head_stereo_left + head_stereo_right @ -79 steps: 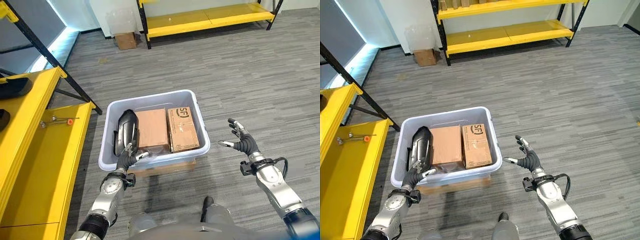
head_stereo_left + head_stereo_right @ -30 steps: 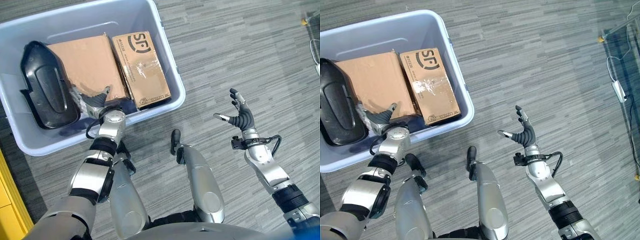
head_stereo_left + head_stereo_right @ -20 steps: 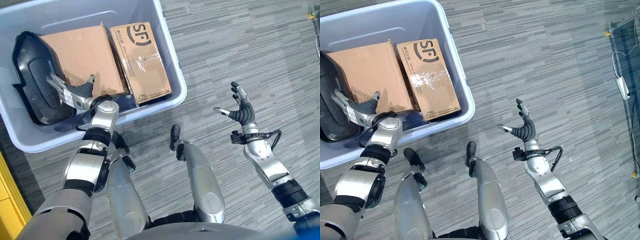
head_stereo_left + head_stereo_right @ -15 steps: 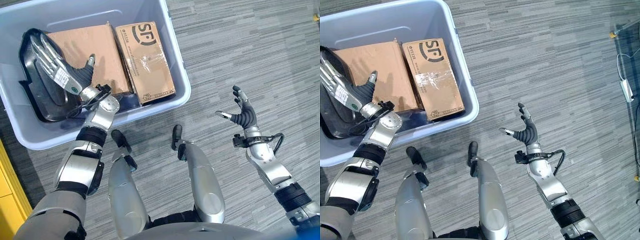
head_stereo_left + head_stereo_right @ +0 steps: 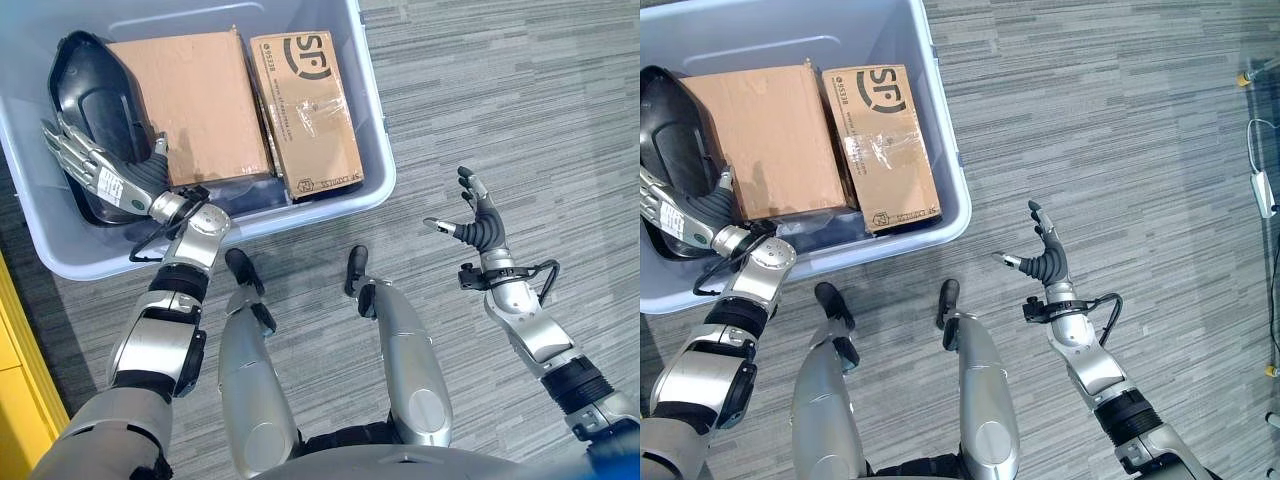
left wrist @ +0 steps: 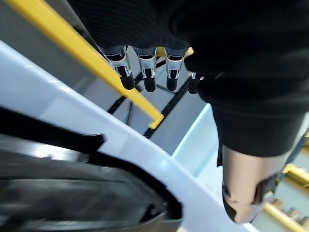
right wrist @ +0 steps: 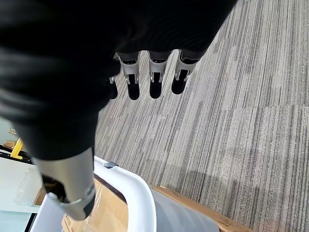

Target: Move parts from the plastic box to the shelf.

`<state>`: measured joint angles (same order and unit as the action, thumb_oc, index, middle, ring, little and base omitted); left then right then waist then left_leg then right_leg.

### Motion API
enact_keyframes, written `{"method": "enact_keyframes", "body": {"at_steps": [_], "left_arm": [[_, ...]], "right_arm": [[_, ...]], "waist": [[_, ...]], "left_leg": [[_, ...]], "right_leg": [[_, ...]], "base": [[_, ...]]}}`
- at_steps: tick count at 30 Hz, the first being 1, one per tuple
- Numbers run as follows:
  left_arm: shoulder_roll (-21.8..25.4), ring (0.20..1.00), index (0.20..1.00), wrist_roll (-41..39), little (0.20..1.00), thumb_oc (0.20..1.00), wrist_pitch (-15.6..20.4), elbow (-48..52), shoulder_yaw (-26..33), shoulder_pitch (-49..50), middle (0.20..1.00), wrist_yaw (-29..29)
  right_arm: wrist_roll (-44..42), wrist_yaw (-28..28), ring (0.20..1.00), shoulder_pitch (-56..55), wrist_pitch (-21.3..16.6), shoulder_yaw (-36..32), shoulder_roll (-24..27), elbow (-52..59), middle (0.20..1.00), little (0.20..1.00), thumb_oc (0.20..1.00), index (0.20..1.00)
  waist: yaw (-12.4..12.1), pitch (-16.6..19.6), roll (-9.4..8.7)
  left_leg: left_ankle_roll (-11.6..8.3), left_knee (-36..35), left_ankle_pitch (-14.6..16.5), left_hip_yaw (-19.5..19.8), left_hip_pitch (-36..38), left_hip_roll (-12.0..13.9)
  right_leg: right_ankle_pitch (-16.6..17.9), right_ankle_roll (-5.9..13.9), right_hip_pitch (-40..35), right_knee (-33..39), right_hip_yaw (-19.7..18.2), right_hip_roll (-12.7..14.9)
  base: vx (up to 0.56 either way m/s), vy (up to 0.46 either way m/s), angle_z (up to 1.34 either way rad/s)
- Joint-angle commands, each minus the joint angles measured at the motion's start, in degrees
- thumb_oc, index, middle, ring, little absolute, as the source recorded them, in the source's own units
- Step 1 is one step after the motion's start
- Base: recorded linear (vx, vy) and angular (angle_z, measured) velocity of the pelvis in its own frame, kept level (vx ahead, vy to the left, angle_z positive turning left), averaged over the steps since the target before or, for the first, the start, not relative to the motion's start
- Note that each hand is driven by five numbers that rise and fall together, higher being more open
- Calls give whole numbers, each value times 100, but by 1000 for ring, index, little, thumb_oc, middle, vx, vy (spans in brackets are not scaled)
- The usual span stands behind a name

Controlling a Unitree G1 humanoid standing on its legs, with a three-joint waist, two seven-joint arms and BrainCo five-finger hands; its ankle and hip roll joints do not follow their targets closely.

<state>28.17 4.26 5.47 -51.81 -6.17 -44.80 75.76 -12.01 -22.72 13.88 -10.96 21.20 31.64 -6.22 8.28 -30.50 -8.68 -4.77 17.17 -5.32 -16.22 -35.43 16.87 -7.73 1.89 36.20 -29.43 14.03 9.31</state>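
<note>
A pale plastic box (image 5: pixel 378 140) stands on a cardboard box in front of me. Inside, a black moulded part (image 5: pixel 95 95) lies along its left side, beside a plain cardboard box (image 5: pixel 200 100) and a printed cardboard box (image 5: pixel 310 100). My left hand (image 5: pixel 110 180) is open, its fingers (image 6: pixel 145 72) straight and spread over the near end of the black part (image 6: pixel 72 193), by the box's rim (image 6: pixel 120 140). I cannot tell whether they touch it. My right hand (image 5: pixel 482 228) hangs open over bare floor to the right of the box, holding nothing.
A yellow shelf edge (image 5: pixel 10 340) shows at the lower left, and its yellow beam (image 6: pixel 96 63) runs past the left fingers. Grey striped carpet (image 5: pixel 1120 120) stretches right of the box. The right wrist view shows the box's rim (image 7: pixel 140 193) beside the thumb (image 7: pixel 67 179).
The camera has shifted. My left hand has dropped from above the black part's middle towards its near left end, fingers still straight. The right hand has come down, with little sideways movement.
</note>
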Motion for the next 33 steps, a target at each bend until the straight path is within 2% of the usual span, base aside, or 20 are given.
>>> {"method": "enact_keyframes", "body": {"at_steps": [1,4,7,9,10,11,15,17,18,20,24,26,28,33], "left_arm": [[273,1000,1000,-753,1000,1000,-197,-167,13,-418,1000,-266],[252,1000,1000,-798,1000,1000,-274,-337,-19,-502,1000,-565],[270,1000,1000,-972,1000,1000,-403,-395,-115,-647,1000,-881],[257,1000,1000,-889,1000,1000,-380,-487,-271,-851,1000,-1424],[259,1000,1000,-891,1000,1000,-382,-494,-300,-877,1000,-1493],[254,1000,1000,-731,1000,1000,-427,-556,-477,-1024,1000,-1960],[208,1000,1000,-587,1000,1000,-572,-615,-824,-1144,1000,-2491],[159,1000,1000,-710,1000,1000,-491,-693,-969,-1193,1000,-2764],[136,1000,1000,-255,1000,1000,-572,-750,-1180,-1290,1000,-2835],[159,1000,1000,41,1000,1000,-500,-753,-1452,-1345,1000,-2989],[141,1000,1000,123,1000,1000,-439,-735,-1576,-1311,1000,-3056],[93,1000,1000,105,1000,1000,-350,-701,-1607,-1235,1000,-2899],[81,1000,1000,454,1000,1000,-351,-713,-1651,-1219,1000,-2890],[119,1000,1000,1025,1000,1000,16,-518,-1844,-1073,1000,-2840]], "right_arm": [[85,-139,1000,216,-38,-103,-57,209,1000,1000,1000,1000],[52,-336,1000,371,50,-66,-80,156,1000,1000,1000,1000],[23,-283,1000,432,192,-112,-4,201,1000,1000,1000,1000],[56,-240,1000,525,323,-111,32,226,1000,1000,1000,1000],[55,-238,1000,533,329,-113,38,229,1000,1000,1000,1000],[37,-222,1000,559,379,-126,80,255,1000,1000,1000,1000],[38,-138,1000,591,447,-148,148,283,1000,1000,1000,1000],[55,-110,1000,652,460,-131,154,254,1000,1000,1000,1000],[90,-67,1000,748,494,-117,154,214,1000,1000,1000,1000],[157,-21,1000,784,512,-102,192,209,1000,1000,1000,1000],[153,-24,1000,781,453,-101,205,182,1000,1000,1000,1000],[153,-15,1000,758,408,-90,200,144,1000,1000,1000,1000],[161,-40,1000,763,355,-56,143,50,1000,1000,1000,1000],[125,-42,1000,592,252,-84,174,91,1000,1000,1000,1000]], "waist": [[-101,70,-443],[-87,70,-469],[-51,70,-481],[-3,70,-499],[4,70,-500],[43,70,-517],[107,70,-522],[143,70,-511],[176,70,-488],[202,70,-453],[203,70,-432],[197,70,-424],[189,70,-413],[164,70,-414]], "left_leg": [[-392,807,694,215,-207,145],[-400,869,700,235,-327,160],[-392,910,701,234,-432,176],[-380,1024,730,249,-595,186],[-376,1038,736,250,-614,186],[-356,1112,759,244,-710,202],[-321,1215,801,231,-827,196],[-307,1258,819,212,-880,192],[-294,1279,816,180,-942,183],[-286,1271,803,135,-959,173],[-275,1258,801,131,-955,149],[-280,1238,790,126,-946,142],[-275,1198,775,123,-930,121],[-272,1128,744,119,-884,109]], "right_leg": [[394,525,-4,456,-104,109],[401,524,81,437,-98,99],[401,511,198,375,-101,91],[396,495,357,282,-128,71],[397,494,376,271,-133,68],[411,488,478,216,-145,65],[425,476,603,148,-182,39],[429,471,673,113,-216,32],[437,459,751,90,-233,34],[446,452,789,78,-254,36],[461,455,804,78,-261,43],[477,466,794,110,-251,56],[477,468,787,114,-255,54],[516,484,748,167,-222,65]], "base": [[20,32,4],[15,39,8],[15,44,3],[22,60,1],[26,41,1],[0,0,0],[19,36,-2],[13,62,-9],[-1,68,-14],[-5,56,-7],[0,9,1],[0,0,0],[0,0,0],[0,0,0]]}}
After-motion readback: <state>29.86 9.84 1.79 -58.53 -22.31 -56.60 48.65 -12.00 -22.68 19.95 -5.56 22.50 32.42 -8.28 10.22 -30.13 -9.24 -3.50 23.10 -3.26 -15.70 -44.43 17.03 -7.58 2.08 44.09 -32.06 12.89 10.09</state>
